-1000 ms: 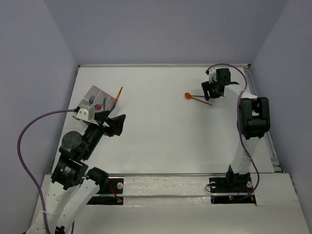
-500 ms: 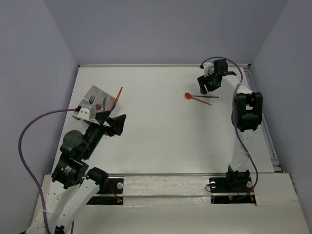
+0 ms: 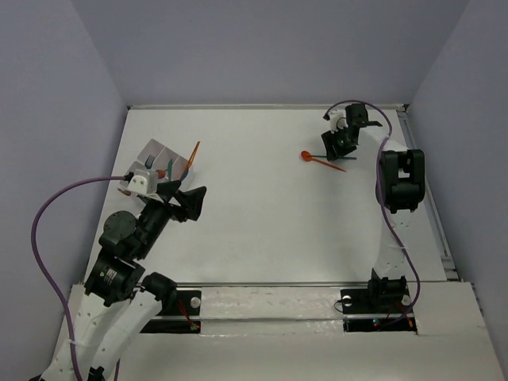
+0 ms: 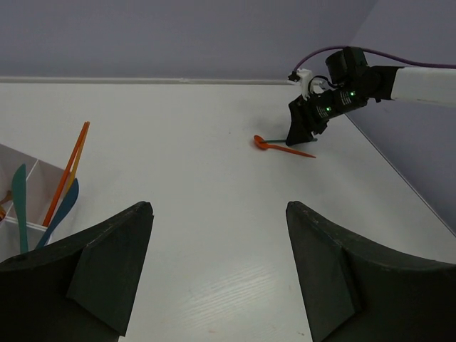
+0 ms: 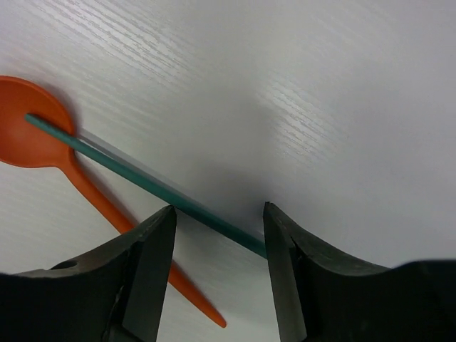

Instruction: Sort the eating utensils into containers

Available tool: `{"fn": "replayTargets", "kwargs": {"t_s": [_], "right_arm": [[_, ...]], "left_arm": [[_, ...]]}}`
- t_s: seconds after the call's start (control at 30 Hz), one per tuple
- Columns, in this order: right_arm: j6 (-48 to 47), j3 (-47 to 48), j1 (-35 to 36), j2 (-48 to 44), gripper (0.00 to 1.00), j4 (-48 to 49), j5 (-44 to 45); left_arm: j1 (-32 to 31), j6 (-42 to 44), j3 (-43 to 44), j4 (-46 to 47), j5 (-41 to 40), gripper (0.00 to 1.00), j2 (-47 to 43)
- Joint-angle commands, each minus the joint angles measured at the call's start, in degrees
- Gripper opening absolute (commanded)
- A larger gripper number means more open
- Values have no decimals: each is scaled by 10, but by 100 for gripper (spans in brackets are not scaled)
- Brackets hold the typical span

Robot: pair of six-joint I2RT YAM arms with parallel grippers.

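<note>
**Top external.** The right hand (image 3: pixel 340 148) is low over the far right of the desk (image 3: pixel 262 222), at the orange-red spoon (image 3: pixel 306 156). The divided tray (image 3: pixel 155 149) sits far left with several utensils already in it, well apart from the spoon. The left hand (image 3: pixel 189 200) is parked just on the near side of the tray. The broad desk between is open. The back wall and the desk's right edge are near the right arm.

**Left wrist.** The left hand's jaws are spread wide and hold nothing. The orange chopsticks (image 4: pixel 68 174) lean out over the tray wall.

**Right wrist.** The right hand's jaws are parted and straddle the teal stick (image 5: pixel 142 185) without gripping it. One end of the stick lies on the spoon bowl, and the spoon handle runs just beside the left finger.

**Risks (my judgement).**
- The closing jaws may pinch the spoon handle too.
- The thin stick may roll away flat on the desk.
- Lifting the stick may nudge the spoon.
- On the carry across, the long stick could catch the leaning chopsticks or the parked left hand.
</note>
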Motion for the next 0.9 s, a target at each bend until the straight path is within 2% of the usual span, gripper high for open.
{"fn": "replayTargets", "kwargs": {"t_s": [0.0, 0.03, 0.13, 0.3, 0.47, 0.6, 0.87], "right_arm": [[17, -66, 1, -10, 52, 41, 18], [18, -80, 1, -22, 45, 47, 14], [25, -106, 1, -41, 37, 64, -4], [29, -114, 25, -48, 35, 38, -17], [41, -126, 47, -55, 27, 27, -23], [71, -162, 64, -76, 8, 58, -37], [129, -251, 90, -126, 7, 143, 1]], "left_arm": [[-4, 1, 5, 19, -3, 87, -6], [-4, 1, 5, 20, -3, 87, -7], [-10, 1, 5, 20, -3, 87, -7], [-10, -1, 5, 20, -4, 87, -8], [-10, -1, 4, 19, -4, 86, -8], [-10, -1, 4, 20, -4, 86, -9], [-10, -3, 2, 20, -4, 86, 0]]}}
